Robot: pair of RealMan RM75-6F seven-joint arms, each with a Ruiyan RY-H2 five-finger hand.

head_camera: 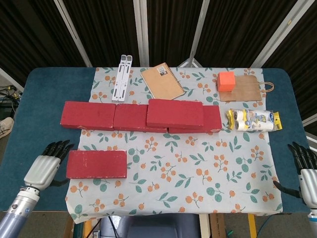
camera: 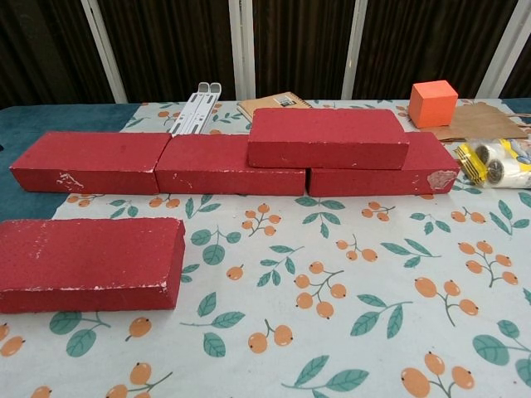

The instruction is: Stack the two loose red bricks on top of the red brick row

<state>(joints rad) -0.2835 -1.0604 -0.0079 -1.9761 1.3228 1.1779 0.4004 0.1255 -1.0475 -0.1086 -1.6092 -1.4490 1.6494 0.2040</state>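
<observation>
The loose red brick [head_camera: 96, 164] lies flat on the floral cloth [head_camera: 198, 168] near the front left of the worktop [head_camera: 39, 99], apart from the row and in front of its left end. Its long axis runs left to right, parallel to the red brick row [head_camera: 114, 117], broad face up. That lie suits a side-on grasp and a straight carry back onto the row without turning.

The row consists of bricks laid end to end across the cloth, long axes in one line. One stacked red brick [head_camera: 175, 113] already sits on top, bridging the joint between the middle and right bricks, also lengthwise with the row. Judged from this, half the task is done and the open seat is over the left joint.

The left robot hand [head_camera: 45, 166] sits just beside the loose brick's left short end, fingers apart and extended toward it, holding nothing; contact cannot be confirmed. The right robot hand [head_camera: 304, 168] is at the front right edge of the worktop, well apart from all bricks, fingers spread and empty.

Behind the row lie a white folding stand [head_camera: 121, 78] and a spiral notebook [head_camera: 162, 81]; to the right, an orange cube [head_camera: 226, 81] on a brown paper bag [head_camera: 245, 88], and a wrapped pack of tape rolls [head_camera: 252, 120].
</observation>
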